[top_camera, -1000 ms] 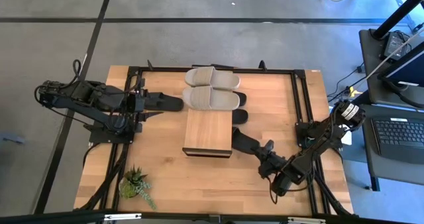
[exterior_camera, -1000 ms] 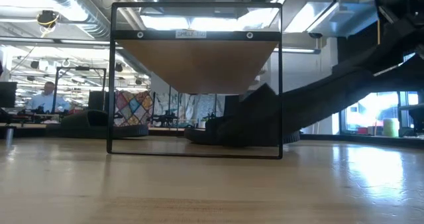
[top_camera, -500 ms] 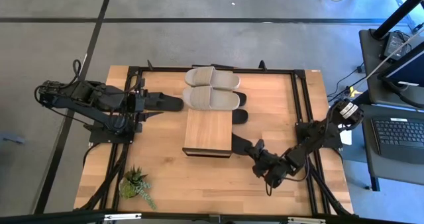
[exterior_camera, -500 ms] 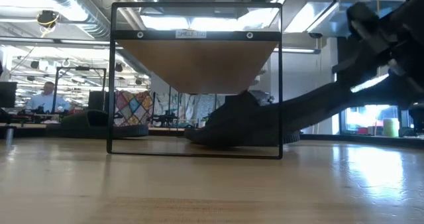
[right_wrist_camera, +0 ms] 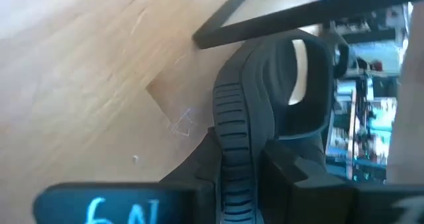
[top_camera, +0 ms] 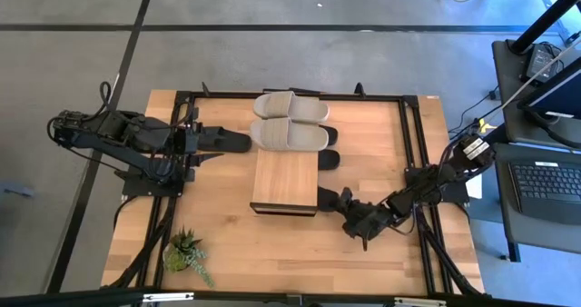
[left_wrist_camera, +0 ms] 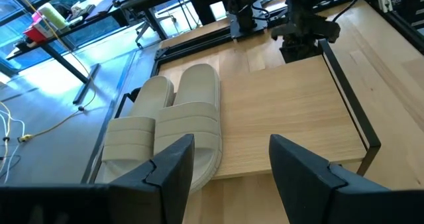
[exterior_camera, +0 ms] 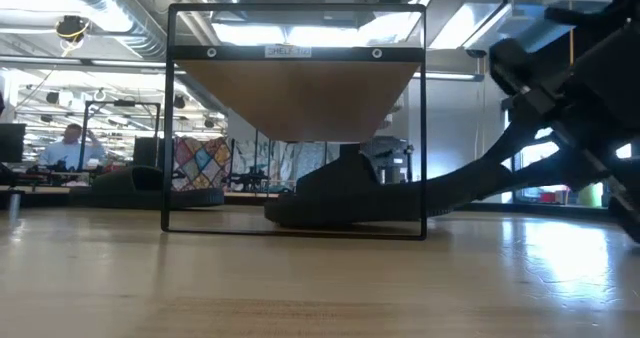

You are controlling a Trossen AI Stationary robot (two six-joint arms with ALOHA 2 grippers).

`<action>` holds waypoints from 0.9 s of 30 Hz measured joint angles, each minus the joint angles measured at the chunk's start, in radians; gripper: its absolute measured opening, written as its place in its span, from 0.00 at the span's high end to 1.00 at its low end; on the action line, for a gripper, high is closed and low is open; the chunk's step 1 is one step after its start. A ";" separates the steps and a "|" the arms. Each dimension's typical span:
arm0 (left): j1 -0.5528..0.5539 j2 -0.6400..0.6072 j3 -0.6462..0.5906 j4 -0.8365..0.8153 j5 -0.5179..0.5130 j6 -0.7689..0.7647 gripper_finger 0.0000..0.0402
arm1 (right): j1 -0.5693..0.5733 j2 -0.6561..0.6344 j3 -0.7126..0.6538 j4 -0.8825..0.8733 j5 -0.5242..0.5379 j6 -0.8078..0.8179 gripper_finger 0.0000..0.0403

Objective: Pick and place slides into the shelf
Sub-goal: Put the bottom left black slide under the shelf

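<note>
Pinching the black slide (right_wrist_camera: 232, 128) by its heel edge, your right jaws (top_camera: 348, 209) hold something light, flexible and floppy.

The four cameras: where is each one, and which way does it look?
High view: above, straight down on the table, both arms, the shelf.
Low view: at tabletop height, level through the shelf, seeing the black slide and right arm.
Left wrist view: past the open left hand at the beige slides.
Right wrist view: right hand clamping the black slide.
Shared: the shelf shows in all four.
</note>
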 joint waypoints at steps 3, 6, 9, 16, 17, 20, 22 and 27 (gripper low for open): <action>0.000 0.000 0.000 0.000 0.000 0.000 0.53 | -0.031 0.000 0.000 0.003 -0.085 -0.037 0.85; 0.000 0.000 0.000 0.000 0.000 0.000 0.53 | -0.060 0.000 0.002 0.006 -0.158 -0.091 0.85; 0.000 0.000 0.000 0.000 0.000 0.000 0.53 | -0.090 0.000 0.002 0.003 -0.206 -0.147 0.84; 0.000 0.000 0.000 0.000 0.000 -0.001 0.53 | -0.149 0.000 0.002 -0.005 -0.295 -0.246 0.84; 0.000 0.000 0.000 0.000 0.000 -0.001 0.53 | -0.153 0.001 0.002 -0.008 -0.300 -0.256 0.84; 0.000 0.000 0.000 0.000 0.000 -0.001 0.53 | -0.159 0.001 0.002 -0.018 -0.303 -0.263 0.84; 0.000 0.000 0.000 0.000 0.000 -0.001 0.53 | -0.159 0.002 0.002 -0.020 -0.303 -0.264 0.83; 0.000 0.000 0.000 0.000 0.000 0.000 0.53 | -0.160 0.002 0.002 -0.024 -0.305 -0.264 0.77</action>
